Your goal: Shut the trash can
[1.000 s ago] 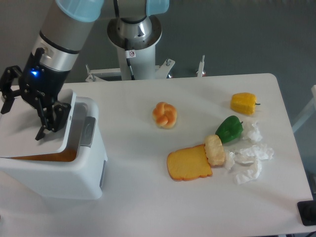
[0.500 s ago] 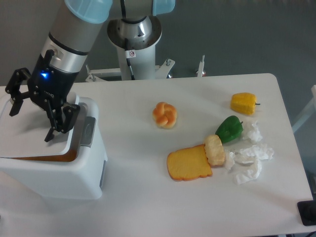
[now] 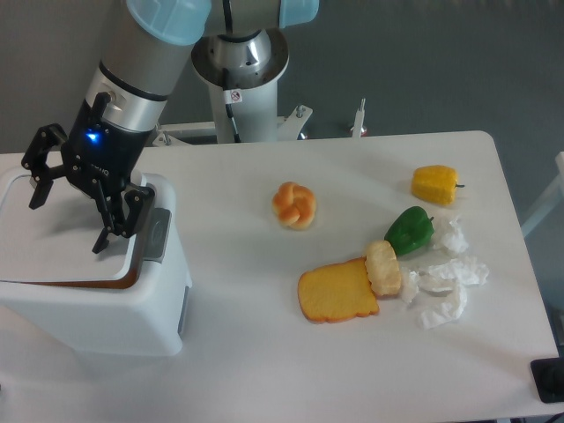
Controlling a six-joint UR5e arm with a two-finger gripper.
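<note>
The trash can (image 3: 106, 304) is a large white boxy bin at the table's left front. Its flat white lid (image 3: 53, 242) lies nearly level over the opening, with a thin orange gap showing along the front edge. A grey latch tab (image 3: 158, 234) sits on its right top. My gripper (image 3: 66, 216) hangs open just above the lid, one finger near the lid's left side and one by the latch tab. It holds nothing.
On the table to the right lie an orange bun (image 3: 294, 205), a yellow toast slice (image 3: 336, 293) with a pale bread piece (image 3: 384, 268), a green pepper (image 3: 409, 230), a yellow pepper (image 3: 435, 184) and crumpled white paper (image 3: 445, 286). The robot base (image 3: 240, 70) stands behind.
My gripper has moved right over the bin. The lid has dropped lower, and the orange gap under its front edge has narrowed.
</note>
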